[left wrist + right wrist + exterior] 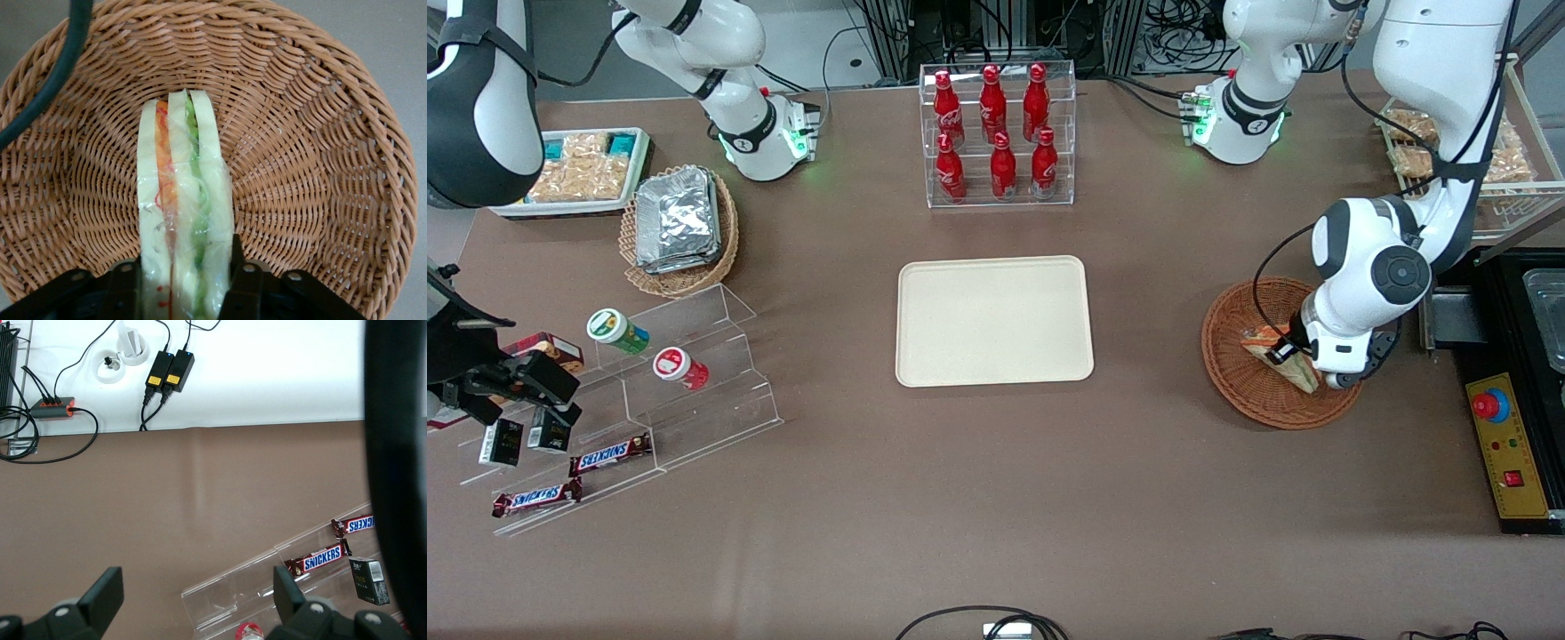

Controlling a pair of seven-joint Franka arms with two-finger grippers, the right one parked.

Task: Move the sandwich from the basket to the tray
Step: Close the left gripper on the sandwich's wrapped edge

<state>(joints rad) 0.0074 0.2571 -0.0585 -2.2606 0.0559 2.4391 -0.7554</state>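
The sandwich (pixel 183 200) stands on edge in the round reddish wicker basket (pixel 320 133), its pale bread slices upright with orange and green filling showing between them under clear wrap. The tool (pixel 185 277) of the working arm is down in the basket and its two black fingers (pixel 243 280) press against the outer bread faces, one on each side, so it is closed on the sandwich. Whether the wedge rests on the weave or is lifted a touch, I cannot tell.

Seen from the front, the basket (pixel 1232 356) sits toward the working arm's end of the bench (pixel 996 498), and the sandwich (pixel 1263 342) shows just past the arm's white wrist. On a clock face laid over that view with the basket at the centre, the cream tray (pixel 994 320) lies at about nine o'clock, well apart, and bare. A clear rack of red bottles (pixel 996 133) stands at about twelve o'clock from the tray.

To my eye this is the grasp step, with the carry not yet begun. The next move calls for a straight lift high enough to clear the basket rim, then a level sweep to the tray and a gentle set-down, as soft bread in slippery wrap may squash or slide.
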